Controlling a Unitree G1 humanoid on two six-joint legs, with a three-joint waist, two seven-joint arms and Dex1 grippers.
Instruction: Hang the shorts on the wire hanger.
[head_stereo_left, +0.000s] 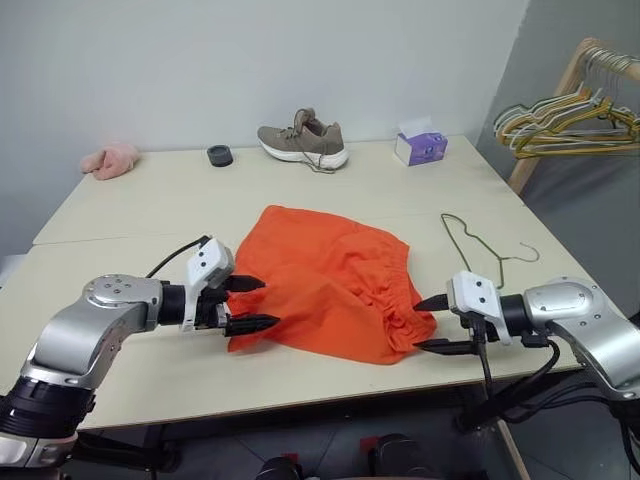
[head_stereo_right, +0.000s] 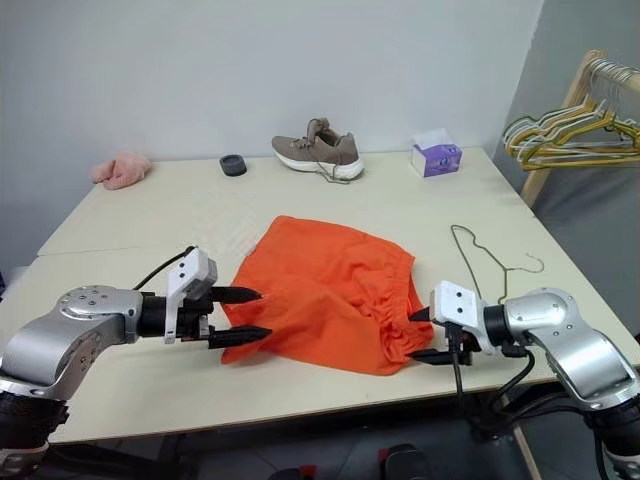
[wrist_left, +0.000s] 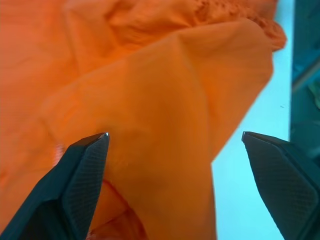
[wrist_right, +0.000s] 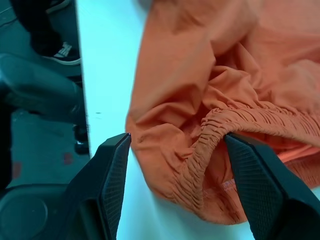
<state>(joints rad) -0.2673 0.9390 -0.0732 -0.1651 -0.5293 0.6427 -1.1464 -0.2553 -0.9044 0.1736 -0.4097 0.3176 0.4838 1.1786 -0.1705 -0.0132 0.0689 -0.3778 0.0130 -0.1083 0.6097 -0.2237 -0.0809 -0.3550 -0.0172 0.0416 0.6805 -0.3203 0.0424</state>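
Head views: bright orange fabric shorts (head_stereo_left: 330, 292) flat at table centre; thin olive wire hanger (head_stereo_left: 478, 243) at their 3 o'clock, apart.

Left wrist: left gripper (wrist_left: 175, 137) spread wide, empty.

Right wrist: right gripper (wrist_right: 177, 137) parted, straddling the waistband, unclosed. Risk: pinching one layer, bunching.

The shorts (head_stereo_left: 330, 285), bright orange fabric, lie spread and rumpled on the table (head_stereo_left: 150, 200) near its near edge, about midway across. Their gathered elastic waistband is bunched at the near right corner. The wire hanger (head_stereo_left: 478, 245), thin and dark olive, lies flat just right of the shorts, apart from them.
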